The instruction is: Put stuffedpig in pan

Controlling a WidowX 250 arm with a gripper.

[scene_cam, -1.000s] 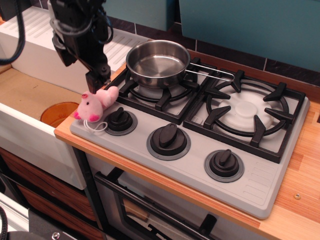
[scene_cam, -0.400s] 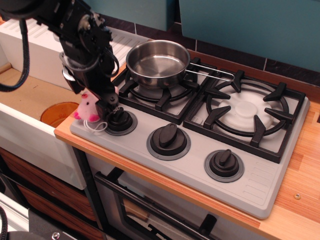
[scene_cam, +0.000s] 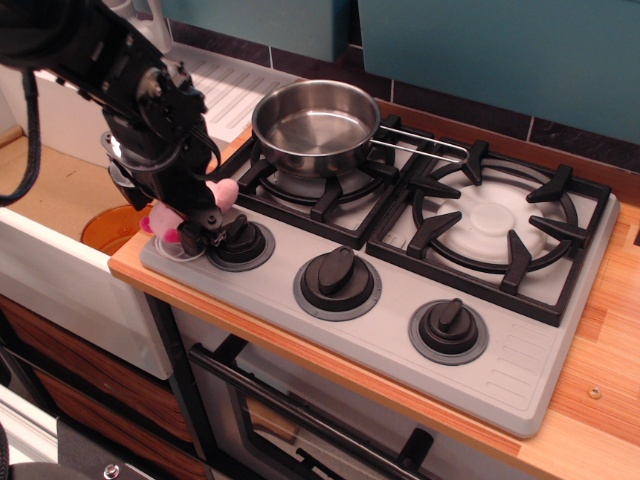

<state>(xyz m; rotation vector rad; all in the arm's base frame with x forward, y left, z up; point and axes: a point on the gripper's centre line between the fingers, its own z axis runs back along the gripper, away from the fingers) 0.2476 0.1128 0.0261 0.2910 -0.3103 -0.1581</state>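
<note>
A moment ago the gripper point(scene_cam: 195, 228) hung above the pig point(scene_cam: 222, 192); now it has dropped over it at the stove's front-left corner. Whether the jaws have closed, I cannot tell. The pan point(scene_cam: 316, 125) waits empty on the back-left burner.

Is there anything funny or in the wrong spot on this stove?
Yes: a stuffedpig sits on the stove's front left corner beside a knob, with the gripper down over it. Toys don't belong on a stove. The pan sits upright and empty on the left burner.
</note>
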